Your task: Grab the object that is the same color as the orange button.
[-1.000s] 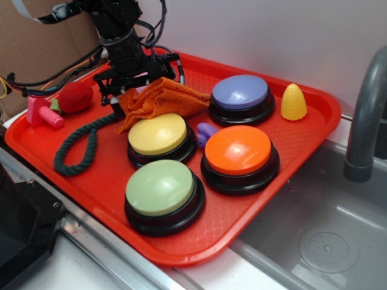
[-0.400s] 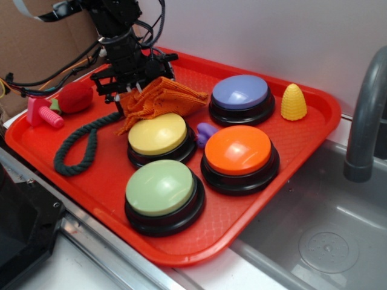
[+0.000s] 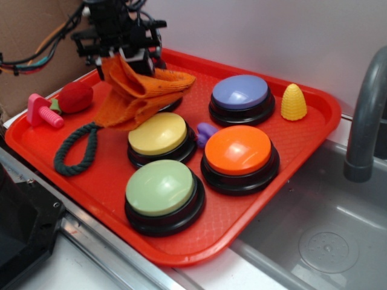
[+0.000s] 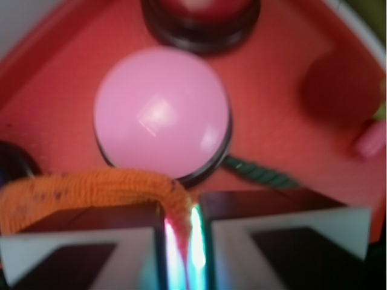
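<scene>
The object, an orange knitted cloth [image 3: 136, 90], hangs from my gripper [image 3: 126, 60] above the back left of the red tray [image 3: 326, 118]. Its lower edge drapes near the yellow button [image 3: 158, 134]. In the wrist view the cloth [image 4: 91, 187] runs in from the left and is pinched between the nearly touching jaws of my gripper [image 4: 181, 223]. The orange button [image 3: 239, 151] sits to the right on the tray, well apart from the gripper. A pink button [image 4: 162, 115] lies below the gripper.
On the tray are also a green button [image 3: 160, 187], a blue-purple button [image 3: 240, 92], a yellow cone [image 3: 294, 101], a green rope [image 3: 75, 151], a red plush [image 3: 75, 96] and a pink toy [image 3: 42, 112]. A steel sink [image 3: 314, 229] and faucet [image 3: 366, 121] lie right.
The gripper has risen and shifted slightly left with the cloth in it. The cloth has come up off the tray and now hangs in folds.
</scene>
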`<state>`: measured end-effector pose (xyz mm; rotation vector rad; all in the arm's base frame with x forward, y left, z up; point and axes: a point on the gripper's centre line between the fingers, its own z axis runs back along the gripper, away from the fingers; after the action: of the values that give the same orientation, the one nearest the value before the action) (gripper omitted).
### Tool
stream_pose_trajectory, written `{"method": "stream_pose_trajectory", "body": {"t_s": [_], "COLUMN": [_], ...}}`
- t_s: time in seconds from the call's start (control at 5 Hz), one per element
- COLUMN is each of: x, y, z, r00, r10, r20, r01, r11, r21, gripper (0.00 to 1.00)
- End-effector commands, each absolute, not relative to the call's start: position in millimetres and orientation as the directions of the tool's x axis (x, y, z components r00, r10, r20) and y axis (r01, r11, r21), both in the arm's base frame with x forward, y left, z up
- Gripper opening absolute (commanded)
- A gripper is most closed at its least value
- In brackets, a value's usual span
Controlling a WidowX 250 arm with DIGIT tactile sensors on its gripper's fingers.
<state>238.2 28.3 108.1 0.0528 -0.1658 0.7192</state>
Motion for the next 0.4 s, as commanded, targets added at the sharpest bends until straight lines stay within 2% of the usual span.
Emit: {"method": "stream_pose_trajectory", "body": {"t_s": [0.0, 0.2], "x": [231.7, 214.4], "y": [36.1, 42.0], "z": [187.3, 213.7], "r00": [0.926, 0.950], "r10": [0.335, 0.272], "r20": [0.174, 0.150], "r01": [-0.348, -0.280], "r11": [0.936, 0.960], "r21": [0.048, 0.031], "gripper": [0.00, 0.00]}}
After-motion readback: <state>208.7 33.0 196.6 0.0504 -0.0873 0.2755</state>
